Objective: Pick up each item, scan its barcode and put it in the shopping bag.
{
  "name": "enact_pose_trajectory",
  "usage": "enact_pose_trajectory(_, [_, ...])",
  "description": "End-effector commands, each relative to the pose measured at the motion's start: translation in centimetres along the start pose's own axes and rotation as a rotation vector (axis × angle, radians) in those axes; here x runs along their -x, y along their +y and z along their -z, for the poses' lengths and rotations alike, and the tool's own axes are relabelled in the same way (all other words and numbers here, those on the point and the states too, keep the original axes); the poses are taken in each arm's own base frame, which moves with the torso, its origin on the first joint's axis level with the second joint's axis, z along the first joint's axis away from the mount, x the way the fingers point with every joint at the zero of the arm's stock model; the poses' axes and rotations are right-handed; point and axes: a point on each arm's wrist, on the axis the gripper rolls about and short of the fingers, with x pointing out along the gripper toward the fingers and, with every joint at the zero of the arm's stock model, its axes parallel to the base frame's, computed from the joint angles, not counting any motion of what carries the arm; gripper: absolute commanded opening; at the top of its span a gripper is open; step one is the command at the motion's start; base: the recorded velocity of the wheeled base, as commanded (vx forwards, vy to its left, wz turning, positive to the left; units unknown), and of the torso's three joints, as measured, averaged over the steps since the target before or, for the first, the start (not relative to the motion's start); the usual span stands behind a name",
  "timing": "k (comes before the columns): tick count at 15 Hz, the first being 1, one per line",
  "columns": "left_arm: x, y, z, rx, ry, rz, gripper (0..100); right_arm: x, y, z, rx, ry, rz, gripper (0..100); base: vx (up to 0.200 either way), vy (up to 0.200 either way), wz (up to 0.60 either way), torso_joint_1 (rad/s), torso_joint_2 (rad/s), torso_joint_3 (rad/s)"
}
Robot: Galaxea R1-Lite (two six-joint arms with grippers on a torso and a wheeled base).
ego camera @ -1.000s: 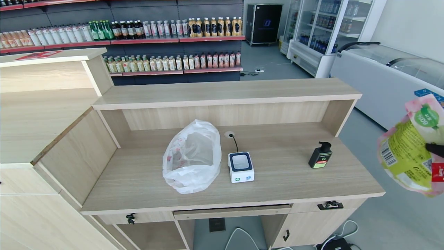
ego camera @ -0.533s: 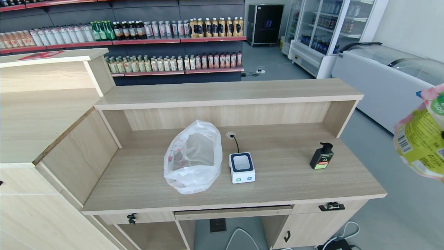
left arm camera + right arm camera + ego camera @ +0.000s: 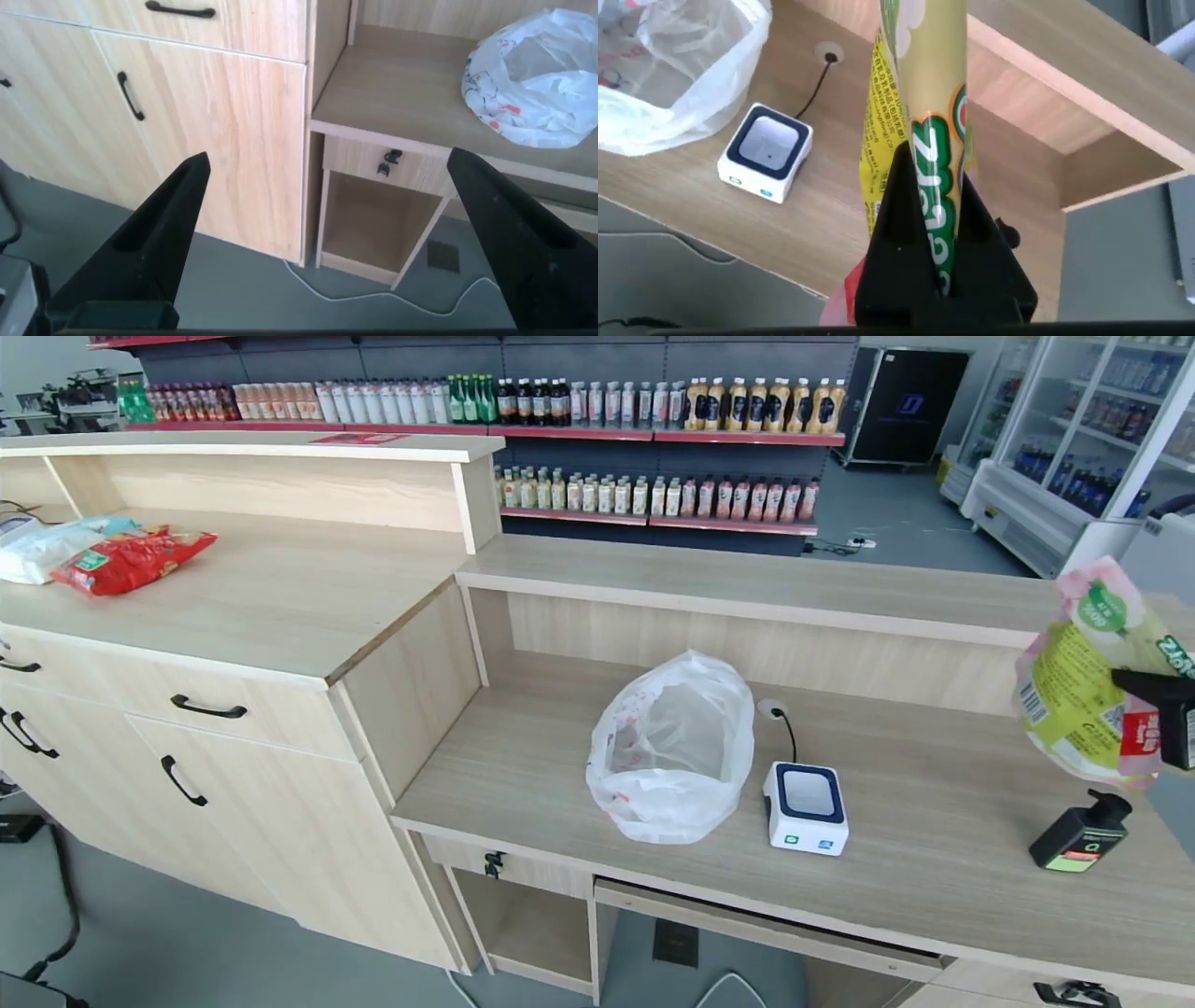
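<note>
Far left of the scanner (image 3: 807, 805), a red snack pack (image 3: 131, 560) lies on the higher tabletop (image 3: 280, 607). The left gripper (image 3: 329, 159) hangs before the cabinet doors, jaws wide apart and empty. The shopping bag (image 3: 672, 747) sits just left of the scanner. Well to the scanner's right, above a pump bottle (image 3: 1078, 831), the right gripper (image 3: 932, 187) has its jaws clamped on a green-yellow packet (image 3: 1074, 691) in mid-air.

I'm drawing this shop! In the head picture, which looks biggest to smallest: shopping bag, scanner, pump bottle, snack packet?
1-2. shopping bag and snack packet: they look alike, and the packet is nearer the camera, so unsure.
3. scanner
4. pump bottle
</note>
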Motion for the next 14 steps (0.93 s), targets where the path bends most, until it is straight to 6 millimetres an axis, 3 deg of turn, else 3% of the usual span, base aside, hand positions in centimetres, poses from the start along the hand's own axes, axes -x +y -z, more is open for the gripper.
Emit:
enact_pose_trajectory(1, [0.0, 0.0, 0.0, 0.001, 0.000, -0.001, 100, -2.2, 0.7, 1.4, 0.074, 0.069, -0.061, 0, 0.000, 0.000, 0.00, -0.139, 0.34, 0.183])
enact_pose_trajectory(3, [0.0, 0.0, 0.0, 0.001, 0.000, -0.001, 100, -4.0, 1.1, 1.9, 0.219, 0.079, -0.095, 0, 0.000, 0.000, 0.00, -0.149, 0.33, 0.176])
enact_pose_trajectory(6, [0.0, 0.0, 0.0, 0.001, 0.000, -0.001, 100, -7.4, 1.7, 0.9, 0.302, -0.005, -0.105, 0, 0.000, 0.000, 0.00, -0.113, 0.26, 0.146])
enact_pose_trajectory(9, [0.0, 0.0, 0.0, 0.001, 0.000, -0.001, 100, -9.2, 2.0, -0.3, 0.432, -0.076, -0.094, 0, 0.000, 0.000, 0.00, -0.007, 0.02, 0.011])
enact_pose_trajectory(14, [0.0, 0.0, 0.0, 0.001, 0.000, -0.001, 100, -8.8, 2.5, -1.4, 0.420, -0.155, -0.082, 0, 0.000, 0.000, 0.00, 0.000, 0.00, 0.000])
